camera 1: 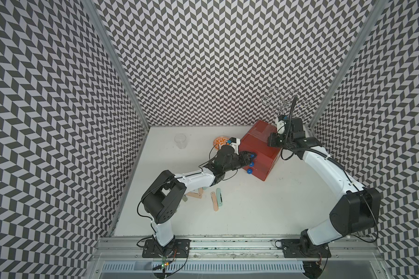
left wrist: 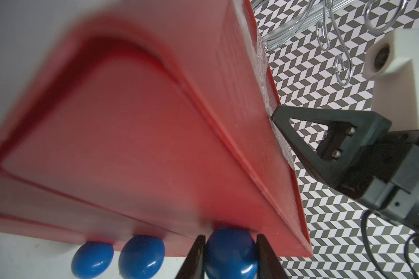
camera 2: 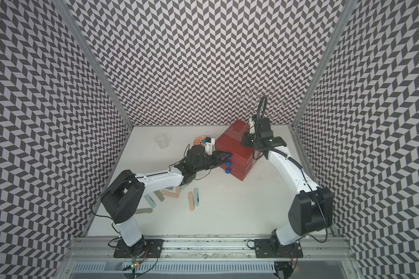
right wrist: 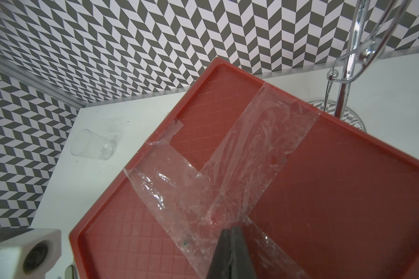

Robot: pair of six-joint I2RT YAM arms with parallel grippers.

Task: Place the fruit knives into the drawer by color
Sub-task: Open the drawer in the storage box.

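The red drawer chest stands at the back right with its three drawers closed. My left gripper is shut on the top blue knob, one finger against each side of it. Two more blue knobs sit below it. My right gripper is shut, and its tips rest on the taped top of the chest. Several fruit knives lie loose on the table in front of the left arm: peach, mint, peach, grey-green, mint.
An orange-patterned bowl sits just left of the chest, partly behind the left wrist. A clear glass stands further left near the back wall. A chrome wire rack rises behind the chest. Patterned walls close in three sides.
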